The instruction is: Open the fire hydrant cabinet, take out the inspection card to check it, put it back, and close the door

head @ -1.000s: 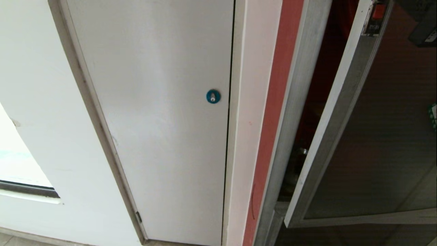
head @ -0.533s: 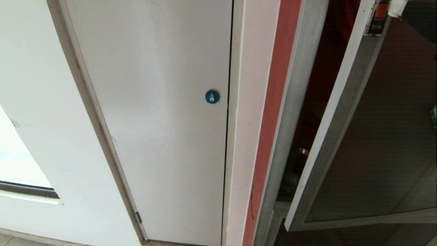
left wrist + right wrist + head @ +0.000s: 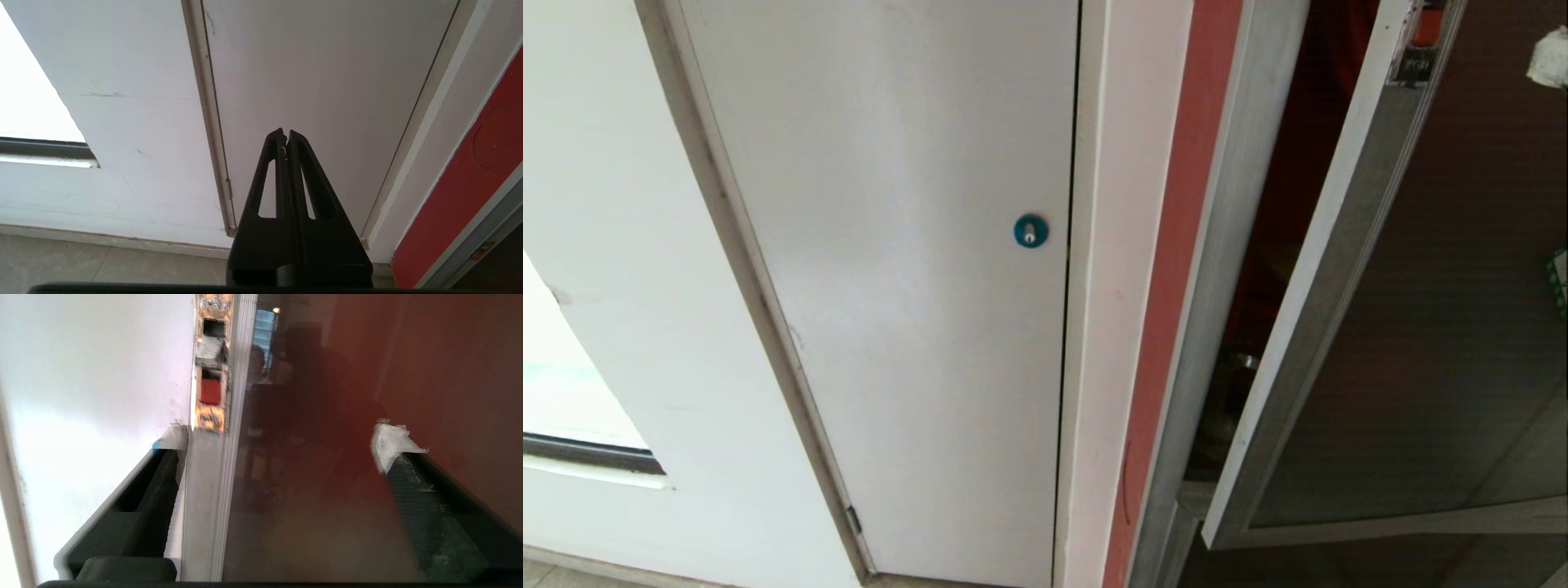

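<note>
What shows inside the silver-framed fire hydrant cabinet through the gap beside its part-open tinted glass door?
Inside the silver-framed fire hydrant cabinet, only a dark red interior and a small metallic fitting low down show. The tinted glass door covers the rest; no inspection card is visible.

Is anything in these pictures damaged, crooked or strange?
Nothing is broken. The cabinet's door hangs ajar. The latch strip around the red tab looks worn and patchy. The right gripper's fingertips are wrapped in ragged white tape.
</note>
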{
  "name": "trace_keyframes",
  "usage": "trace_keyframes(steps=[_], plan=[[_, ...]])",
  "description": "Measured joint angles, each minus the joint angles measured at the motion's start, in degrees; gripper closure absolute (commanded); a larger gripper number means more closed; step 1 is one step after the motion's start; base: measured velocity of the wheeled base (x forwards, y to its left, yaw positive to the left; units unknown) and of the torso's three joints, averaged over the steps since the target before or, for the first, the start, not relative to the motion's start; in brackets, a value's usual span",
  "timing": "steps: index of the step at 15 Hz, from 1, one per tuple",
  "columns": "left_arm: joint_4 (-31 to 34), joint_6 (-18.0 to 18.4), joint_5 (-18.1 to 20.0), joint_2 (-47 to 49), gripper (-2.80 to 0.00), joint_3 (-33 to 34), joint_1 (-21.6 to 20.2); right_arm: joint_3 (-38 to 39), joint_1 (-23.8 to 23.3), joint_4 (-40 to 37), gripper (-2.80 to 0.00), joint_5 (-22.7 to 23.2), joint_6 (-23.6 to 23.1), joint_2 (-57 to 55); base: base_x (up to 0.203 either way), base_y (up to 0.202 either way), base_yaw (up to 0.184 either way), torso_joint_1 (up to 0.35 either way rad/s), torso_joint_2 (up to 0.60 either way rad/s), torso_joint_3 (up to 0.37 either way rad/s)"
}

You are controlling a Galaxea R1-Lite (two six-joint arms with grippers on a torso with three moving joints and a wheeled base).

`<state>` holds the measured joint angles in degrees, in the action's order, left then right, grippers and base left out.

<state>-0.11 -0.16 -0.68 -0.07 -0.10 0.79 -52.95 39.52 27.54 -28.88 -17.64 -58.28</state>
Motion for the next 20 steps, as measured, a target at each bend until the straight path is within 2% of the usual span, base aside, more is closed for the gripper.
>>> trace_keyframes(steps=[5, 8, 10, 13, 18, 20], plan=[[0.0, 0.0, 0.0, 0.0, 0.00, 0.0, 0.0, 3.6, -0.6, -0.8, 0.00, -0.2, 0.0, 4.7, 0.000, 0.000, 0.000, 0.000, 0.00, 0.000], [0.0, 0.0, 0.0, 0.0, 0.00, 0.0, 0.0, 4.3, -3.0, -1.0, 0.00, -0.1, -0.3, 6.8, 0.000, 0.000, 0.000, 0.000, 0.00, 0.000], [0.0, 0.0, 0.0, 0.0, 0.00, 0.0, 0.0, 3.9, -7.1, -3.1, 0.00, 0.2, -0.4, 7.6, 0.000, 0.000, 0.000, 0.000, 0.00, 0.000], [0.0, 0.0, 0.0, 0.0, 0.00, 0.0, 0.0, 3.3, -16.2, -5.5, 0.00, 0.4, -0.5, 9.8, 0.000, 0.000, 0.000, 0.000, 0.00, 0.000], [0.0, 0.0, 0.0, 0.0, 0.00, 0.0, 0.0, 3.7, -30.7, -6.8, 0.00, -1.3, -0.5, 20.0, 0.000, 0.000, 0.000, 0.000, 0.00, 0.000], [0.0, 0.0, 0.0, 0.0, 0.00, 0.0, 0.0, 3.8, -35.1, -11.3, 0.00, -0.8, -0.6, 25.2, 0.000, 0.000, 0.000, 0.000, 0.00, 0.000]])
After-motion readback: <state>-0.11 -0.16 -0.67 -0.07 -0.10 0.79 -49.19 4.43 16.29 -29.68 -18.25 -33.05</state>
